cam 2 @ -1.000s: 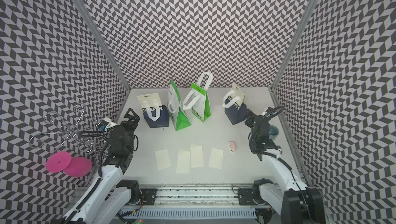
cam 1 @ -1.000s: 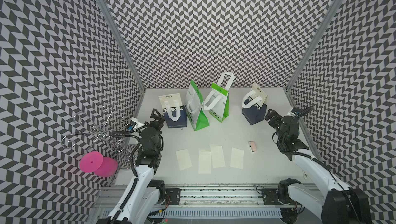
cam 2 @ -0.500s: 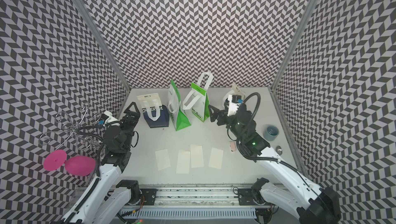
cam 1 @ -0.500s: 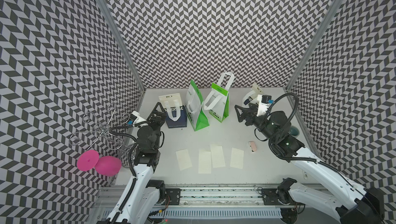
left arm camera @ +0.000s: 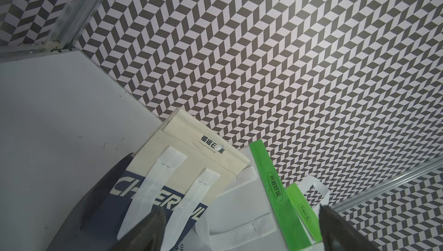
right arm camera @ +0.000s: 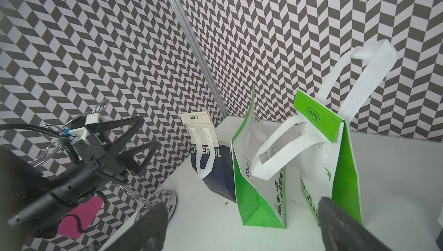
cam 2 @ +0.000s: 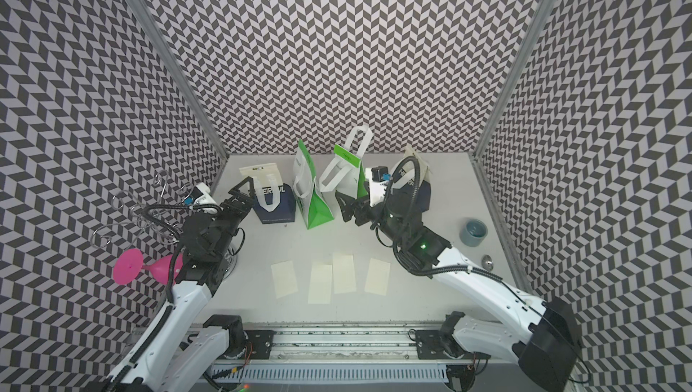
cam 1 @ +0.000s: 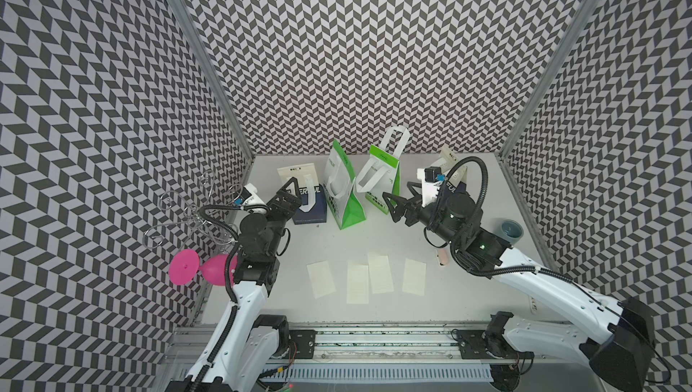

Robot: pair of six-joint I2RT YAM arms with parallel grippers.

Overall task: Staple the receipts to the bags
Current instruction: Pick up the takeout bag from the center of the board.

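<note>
Right gripper (cam 1: 398, 198) empty, jaws spread wide at centre frame just beside the nearest green bag (cam 1: 376, 184), left gripper (cam 1: 288, 193) likewise agape by a navy bag (cam 1: 310, 211) (receipts (cam 1: 380, 272) flat, lower centre, untouched), so a careless sideways nudge could topple these light bags.

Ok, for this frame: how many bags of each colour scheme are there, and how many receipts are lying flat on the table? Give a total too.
Green-and-white bags: 2
Navy-and-cream bags: 2
Receipts: 4
Total: 8
</note>
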